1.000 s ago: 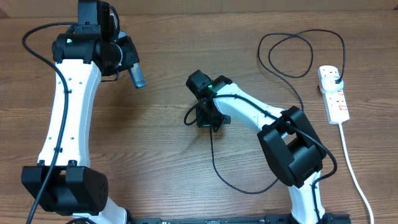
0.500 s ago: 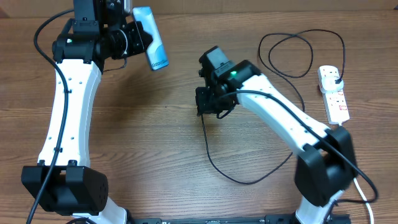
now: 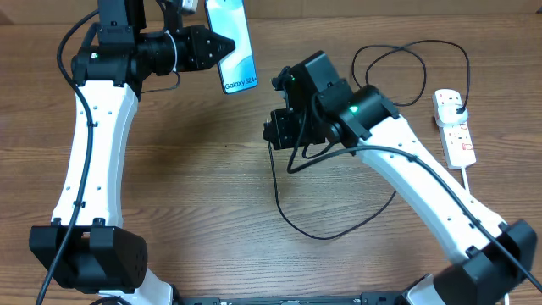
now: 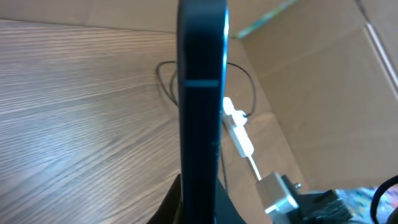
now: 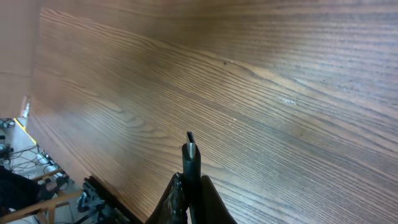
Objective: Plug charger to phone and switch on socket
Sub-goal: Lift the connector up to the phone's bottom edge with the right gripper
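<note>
Your left gripper [image 3: 222, 44] clamps phone [image 3: 240, 63], held above table [image 3: 169, 186] just left of centre, screen toward overhead camera. Your right gripper [image 3: 284, 135] pinches charger [image 3: 292, 222] just behind connector tip [image 5: 189, 144], mid-table. Socket [image 3: 456, 131] lies far right, white plug [image 3: 457, 104] inserted.
</note>
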Robot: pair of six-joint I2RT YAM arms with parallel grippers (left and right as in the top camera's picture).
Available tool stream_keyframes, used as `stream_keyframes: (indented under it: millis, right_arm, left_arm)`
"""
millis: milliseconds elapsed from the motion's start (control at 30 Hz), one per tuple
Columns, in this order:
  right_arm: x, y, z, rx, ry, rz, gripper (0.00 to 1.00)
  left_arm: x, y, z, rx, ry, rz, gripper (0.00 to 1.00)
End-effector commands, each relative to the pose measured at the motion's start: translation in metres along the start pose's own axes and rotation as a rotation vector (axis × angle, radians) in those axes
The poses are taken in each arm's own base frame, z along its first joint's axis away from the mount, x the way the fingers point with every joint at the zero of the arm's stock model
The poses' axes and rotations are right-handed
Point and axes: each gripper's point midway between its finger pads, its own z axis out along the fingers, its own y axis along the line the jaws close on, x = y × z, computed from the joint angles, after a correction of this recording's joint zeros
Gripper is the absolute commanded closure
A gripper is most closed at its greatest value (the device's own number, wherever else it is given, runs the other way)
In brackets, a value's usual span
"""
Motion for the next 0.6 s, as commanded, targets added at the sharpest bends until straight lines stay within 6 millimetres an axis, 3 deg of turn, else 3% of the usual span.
stream_keyframes:
  millis: [0, 233, 567]
  right_arm:
    - [-0.008, 0.024, -0.029, -0.065, -0.069, -0.049, 0.96]
    - [-0.005, 0.06, -0.051, -0.244, -0.078, -0.098, 0.96]
    - [-0.019, 0.05, -0.069, -0.329, -0.098, -0.06, 0.96]
  left_arm:
    - [0.002, -0.025, -0.001, 0.124, 0.019, 0.055, 0.96]
    - [0.005, -0.065, -0.011, 0.361, 0.041, 0.131, 0.96]
    - [0.007, -0.081, -0.019, 0.464, 0.056, 0.148, 0.96]
